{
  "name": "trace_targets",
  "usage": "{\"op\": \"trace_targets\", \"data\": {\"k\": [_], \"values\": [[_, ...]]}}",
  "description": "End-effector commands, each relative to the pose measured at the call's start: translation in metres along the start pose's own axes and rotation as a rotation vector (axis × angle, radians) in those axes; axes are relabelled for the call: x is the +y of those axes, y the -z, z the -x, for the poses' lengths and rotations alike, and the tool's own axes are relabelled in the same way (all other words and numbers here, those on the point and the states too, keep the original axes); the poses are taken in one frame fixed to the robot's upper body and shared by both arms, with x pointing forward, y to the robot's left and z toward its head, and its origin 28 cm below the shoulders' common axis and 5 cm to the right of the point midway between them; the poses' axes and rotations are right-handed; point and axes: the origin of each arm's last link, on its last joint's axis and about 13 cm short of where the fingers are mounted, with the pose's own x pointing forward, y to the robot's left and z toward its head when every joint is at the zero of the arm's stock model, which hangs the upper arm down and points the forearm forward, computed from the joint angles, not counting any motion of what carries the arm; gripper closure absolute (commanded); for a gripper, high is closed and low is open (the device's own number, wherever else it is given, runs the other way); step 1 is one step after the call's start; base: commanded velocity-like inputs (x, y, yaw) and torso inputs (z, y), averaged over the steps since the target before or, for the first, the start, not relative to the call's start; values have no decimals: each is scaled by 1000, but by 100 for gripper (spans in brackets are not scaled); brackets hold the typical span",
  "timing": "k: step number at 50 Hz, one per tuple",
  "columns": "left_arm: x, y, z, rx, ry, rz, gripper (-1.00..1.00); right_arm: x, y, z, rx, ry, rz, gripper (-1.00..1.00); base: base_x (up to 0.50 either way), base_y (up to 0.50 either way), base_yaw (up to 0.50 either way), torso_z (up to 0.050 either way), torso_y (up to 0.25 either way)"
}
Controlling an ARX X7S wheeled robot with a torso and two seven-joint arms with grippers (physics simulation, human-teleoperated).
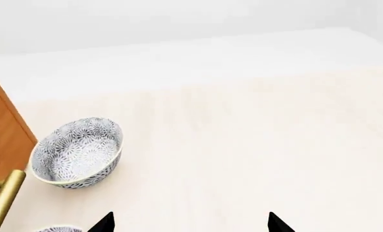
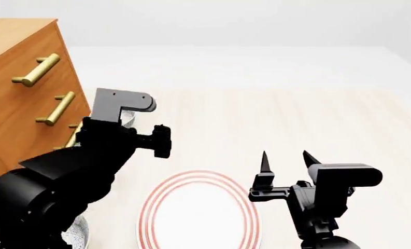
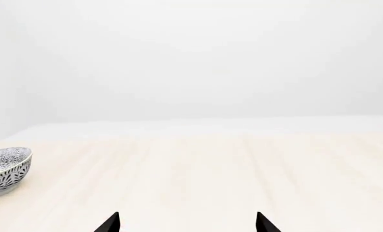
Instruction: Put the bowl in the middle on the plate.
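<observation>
The plate (image 2: 198, 215), white with red rings, lies on the pale table at the near centre of the head view. A blue-grey floral bowl (image 1: 78, 152) sits by the dresser, ahead of and beside my open left gripper (image 1: 190, 223). The rim of a second bowl (image 1: 59, 228) shows closer in. Under my left arm, another bowl (image 2: 77, 234) peeks out. I cannot tell which bowl is the middle one. My right gripper (image 2: 285, 162) stands open and empty beside the plate's right edge, fingers pointing away. A bowl (image 3: 4, 171) shows far off in the right wrist view.
A wooden dresser (image 2: 18, 93) with brass handles (image 2: 36, 70) stands along the left, close to the bowls. My left arm (image 2: 87, 161) hides much of the space beside it. The table's far edge (image 2: 260, 49) meets a white wall.
</observation>
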Motion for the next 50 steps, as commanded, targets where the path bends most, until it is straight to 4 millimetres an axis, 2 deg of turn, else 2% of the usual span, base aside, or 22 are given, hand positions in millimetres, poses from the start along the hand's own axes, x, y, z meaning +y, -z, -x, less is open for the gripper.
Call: {"op": "trace_targets", "data": {"k": [1,7,19,30,45,50], "values": [[14,-15,-20,170,-74,-135,-100,-3,4,1,-5,-3,-17,-100,0,0,0,0,0],[13,-13,-27,207,-84,-133,-100,-3,7,2,1,0,-19,-100,0,0,0,0,0],[20,-10,-27,260,-133,-150,-100,-4,7,0,5,2,-19,-100,0,0,0,0,0],[24,-11,-30,337,-138,-97,-100,-4,12,0,17,-2,-22,-100,0,0,0,0,0],[35,1,-51,392,-171,-59,-100,-4,11,-2,22,-7,-19,-100,0,0,0,0,0],[38,10,-64,414,-201,-52,-100,-4,12,-2,25,-9,-20,-100,0,0,0,0,0]]}}
